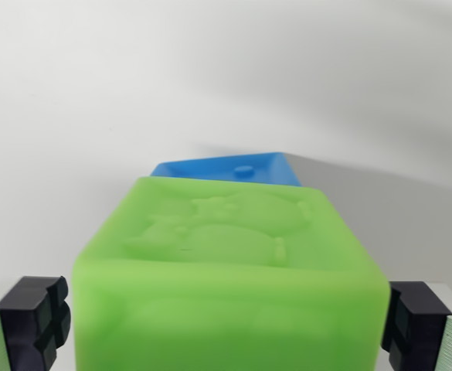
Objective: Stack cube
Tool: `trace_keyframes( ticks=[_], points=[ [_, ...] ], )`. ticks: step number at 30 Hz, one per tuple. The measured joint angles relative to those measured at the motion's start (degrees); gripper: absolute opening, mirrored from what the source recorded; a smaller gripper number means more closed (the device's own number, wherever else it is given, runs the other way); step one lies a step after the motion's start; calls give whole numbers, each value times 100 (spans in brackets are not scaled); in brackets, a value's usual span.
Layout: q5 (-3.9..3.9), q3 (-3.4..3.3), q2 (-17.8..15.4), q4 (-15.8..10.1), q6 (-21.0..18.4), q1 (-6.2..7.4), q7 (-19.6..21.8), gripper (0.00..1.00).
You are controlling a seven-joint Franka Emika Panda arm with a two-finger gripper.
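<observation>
Hand flanks green cube, which hides most of blue cube.

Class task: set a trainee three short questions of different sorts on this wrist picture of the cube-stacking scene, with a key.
1. True or false: the green cube sits between the end effector fingers.
2. Which colour is the cube behind it? A red, B blue, C yellow.
3. Fill in: the green cube's top face bears a raised ____.

Key: 1 true. 2 B, the blue cube. 3 relief pattern; the exact figure is hard to tell.
</observation>
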Motion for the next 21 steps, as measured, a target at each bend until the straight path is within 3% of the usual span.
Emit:
trace_keyframes(
  ticks=[7,21],
  points=[
    [-1,-4,-65,-5,-55,3,0,100],
    [-49,-36,-573,-57,-493,25,34,100]
  ],
)
